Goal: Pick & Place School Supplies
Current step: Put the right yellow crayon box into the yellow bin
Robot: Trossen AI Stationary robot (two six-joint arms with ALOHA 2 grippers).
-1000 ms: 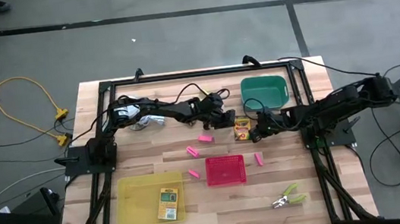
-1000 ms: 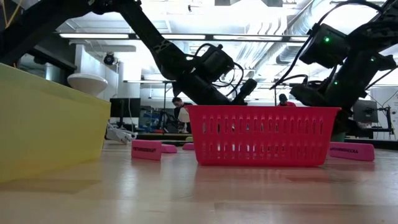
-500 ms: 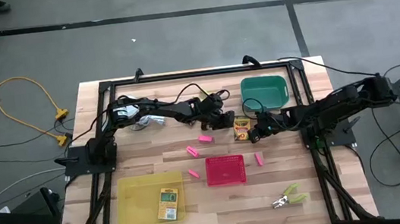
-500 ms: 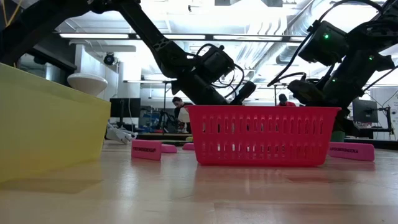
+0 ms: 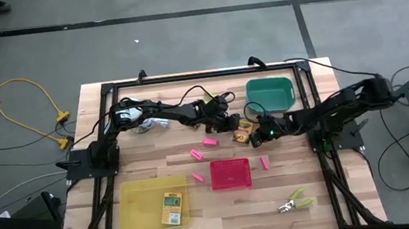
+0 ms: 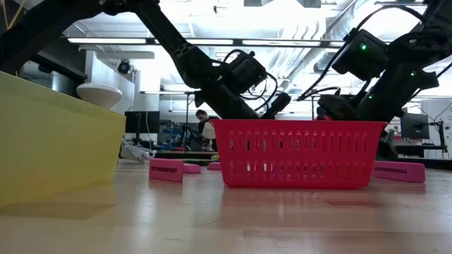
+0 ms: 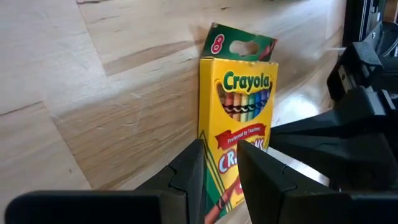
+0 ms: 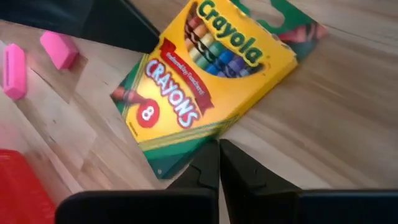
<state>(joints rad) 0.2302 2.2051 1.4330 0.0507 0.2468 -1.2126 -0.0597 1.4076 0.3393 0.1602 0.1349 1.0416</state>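
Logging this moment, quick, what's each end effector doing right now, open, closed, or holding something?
Left end effector: narrowly open, fingers at the crayon box, no clear grip.
Right end effector: closed, holding nothing, tips at the box's edge.

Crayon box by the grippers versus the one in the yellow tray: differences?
The loose crayon box lies skewed on bare wood, yellow front up, between left gripper and right gripper; the tray crayon box lies square in the yellow tray, greener face up. Both lie flat.

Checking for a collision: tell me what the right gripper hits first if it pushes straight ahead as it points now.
Probably the crayon box: it lies directly ahead of the right gripper, whose fingers are shut at the box's edge. The left gripper is at the same box.
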